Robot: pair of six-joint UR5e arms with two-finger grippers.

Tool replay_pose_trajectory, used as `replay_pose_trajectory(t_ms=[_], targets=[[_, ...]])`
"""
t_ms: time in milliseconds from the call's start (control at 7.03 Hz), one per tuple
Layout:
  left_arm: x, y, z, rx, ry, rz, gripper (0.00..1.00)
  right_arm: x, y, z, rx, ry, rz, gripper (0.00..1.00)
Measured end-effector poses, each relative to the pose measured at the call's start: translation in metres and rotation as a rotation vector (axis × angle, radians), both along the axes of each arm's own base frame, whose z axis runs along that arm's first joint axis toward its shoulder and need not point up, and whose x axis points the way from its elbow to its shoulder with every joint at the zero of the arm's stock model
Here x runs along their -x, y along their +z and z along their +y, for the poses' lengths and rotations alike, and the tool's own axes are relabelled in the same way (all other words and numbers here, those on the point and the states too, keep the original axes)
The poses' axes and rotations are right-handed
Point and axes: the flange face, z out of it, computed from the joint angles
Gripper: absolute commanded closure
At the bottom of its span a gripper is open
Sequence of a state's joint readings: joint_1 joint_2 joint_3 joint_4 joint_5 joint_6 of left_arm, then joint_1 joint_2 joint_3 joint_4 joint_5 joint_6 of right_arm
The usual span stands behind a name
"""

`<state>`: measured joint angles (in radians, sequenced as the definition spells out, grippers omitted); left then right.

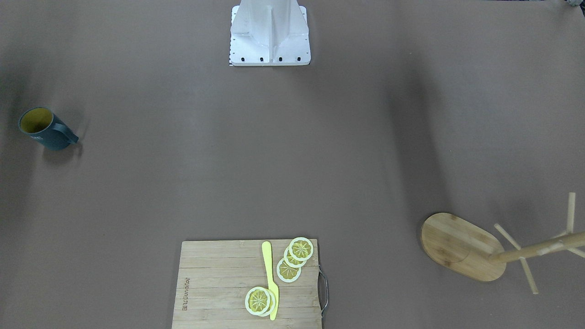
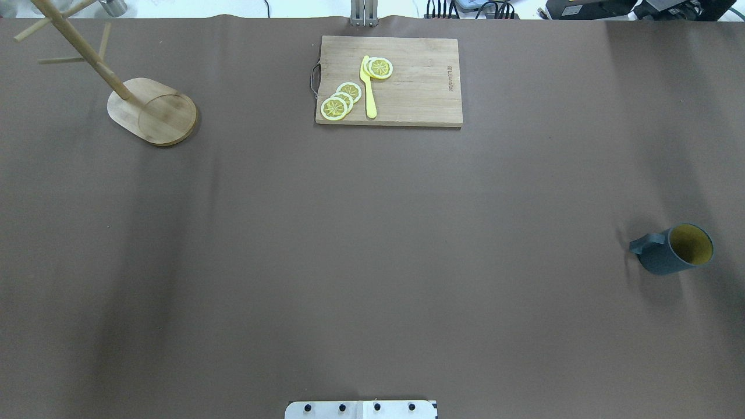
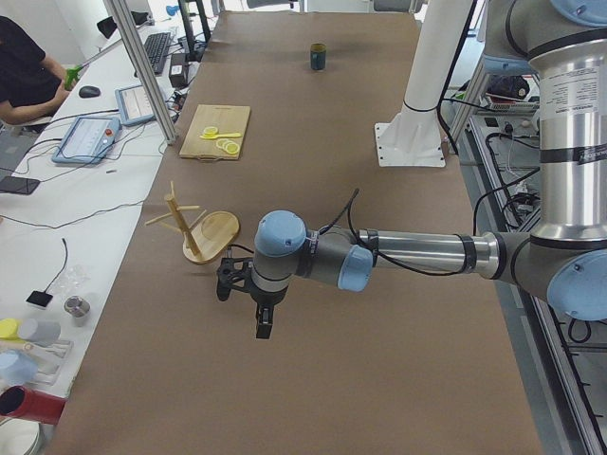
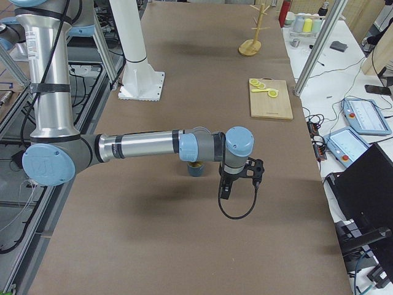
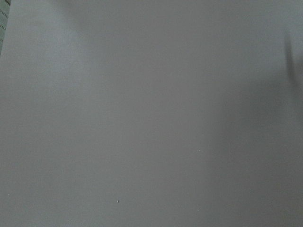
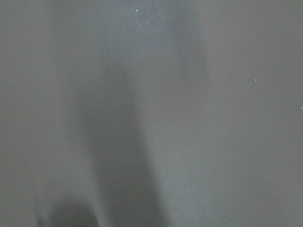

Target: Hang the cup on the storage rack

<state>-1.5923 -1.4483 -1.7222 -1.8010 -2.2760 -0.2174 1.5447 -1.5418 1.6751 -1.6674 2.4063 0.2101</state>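
The cup (image 2: 675, 251) was seen standing upright on the brown worktop (image 2: 372, 233), on the robot's right side. Its mustard-yellow inside was turned upward and its loop handle was pointed toward the middle of the worktop. It was touched by nothing. The storage rack (image 2: 152, 110) was set at the far left corner of the worktop, upright on its oval base, with its thin pegs spread out from the central pole. No peg carried anything. The cup and the storage rack were well apart, at opposite sides of the worktop.

A wooden cutting board (image 2: 419, 87) was laid at the far edge, near the middle. Lemon slices (image 2: 334, 108) and a yellow knife (image 2: 368, 90) were placed on it, and a metal handle was fixed at its left end.

The left gripper (image 3: 263, 322) was shown only in the left side view, held above the worktop and pointed downward, near the storage rack but apart from it. Whether its jaws were wide or narrow could not be told. The right gripper (image 4: 225, 189) was shown only in the right side view, likewise held above the worktop and pointed downward, with a black cable looped beneath it. The cup was partly hidden behind that arm's forearm. The state of its jaws could not be told either. Only bare worktop was shown in both wrist views.
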Motion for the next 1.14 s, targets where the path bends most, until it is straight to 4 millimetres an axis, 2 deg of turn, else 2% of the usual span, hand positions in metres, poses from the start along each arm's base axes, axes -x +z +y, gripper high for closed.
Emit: replay_pose_trajectory(t_ms=[569, 853, 995, 1138], targets=[[0.000, 0.003, 0.002, -0.010, 0.020, -0.003, 0.01, 0.000, -0.001, -0.001, 0.001, 0.003, -0.002, 0.00], [0.000, 0.001, 0.003, -0.067, 0.089, -0.012, 0.01, 0.002, -0.014, -0.011, -0.013, 0.006, -0.007, 0.00], [-0.002, 0.001, 0.003, -0.075, 0.107, 0.004, 0.01, 0.011, -0.028, -0.022, -0.022, 0.005, -0.010, 0.00], [-0.003, -0.001, 0.003, -0.081, 0.114, 0.021, 0.01, 0.033, -0.042, -0.032, -0.023, -0.014, -0.013, 0.00]])
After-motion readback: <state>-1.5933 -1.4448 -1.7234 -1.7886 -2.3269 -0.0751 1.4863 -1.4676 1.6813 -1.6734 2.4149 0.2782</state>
